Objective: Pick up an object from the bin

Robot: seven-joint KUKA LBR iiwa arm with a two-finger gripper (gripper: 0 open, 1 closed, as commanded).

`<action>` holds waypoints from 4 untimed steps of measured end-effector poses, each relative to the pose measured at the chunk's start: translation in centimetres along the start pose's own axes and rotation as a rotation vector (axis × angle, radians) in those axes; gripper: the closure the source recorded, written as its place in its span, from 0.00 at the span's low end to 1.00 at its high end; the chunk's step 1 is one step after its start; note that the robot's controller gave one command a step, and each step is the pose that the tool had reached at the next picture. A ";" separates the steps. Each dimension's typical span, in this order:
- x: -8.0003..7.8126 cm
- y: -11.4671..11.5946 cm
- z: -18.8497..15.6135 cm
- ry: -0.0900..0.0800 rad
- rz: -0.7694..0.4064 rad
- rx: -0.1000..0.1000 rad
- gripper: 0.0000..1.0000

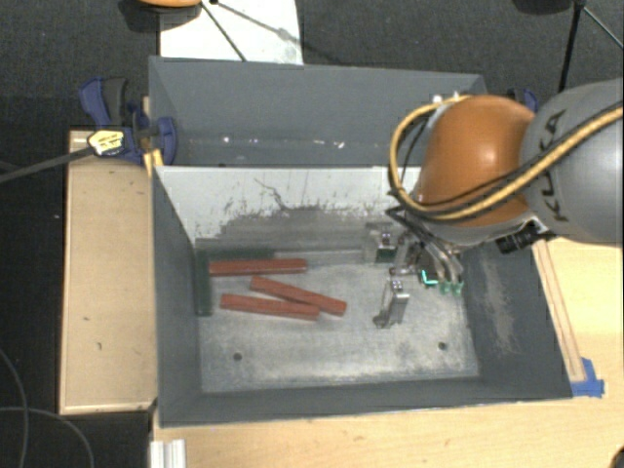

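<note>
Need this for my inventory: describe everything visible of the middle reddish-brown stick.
The middle stick is a long, slim, matte reddish-brown bar, perhaps wood. It lies flat on the bin floor, left of centre, slanting down toward the right. Its right part seems to touch the lower stick; the gripper hangs apart, to its right.

There are three reddish-brown bars, all long and slim. One dark green bar stands out plainly. A second dark strip may be another, though it is hard to make out.
</note>
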State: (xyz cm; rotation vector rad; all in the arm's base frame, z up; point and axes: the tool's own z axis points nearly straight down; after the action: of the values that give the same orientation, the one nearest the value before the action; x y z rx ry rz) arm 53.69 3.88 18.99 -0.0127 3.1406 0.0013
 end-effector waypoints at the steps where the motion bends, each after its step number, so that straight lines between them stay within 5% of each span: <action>1: 0.0 0.0 0.0 -0.001 0.001 0.000 0.00; 2: -1.9 4.7 11.8 0.000 -0.215 0.000 1.00; 3: -1.9 4.7 11.9 0.001 -0.213 0.000 0.00; 4: -2.0 4.7 11.8 -0.002 -0.210 -0.001 1.00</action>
State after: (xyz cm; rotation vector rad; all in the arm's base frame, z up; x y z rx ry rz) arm 55.63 8.64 7.18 -0.3421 3.1199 0.0022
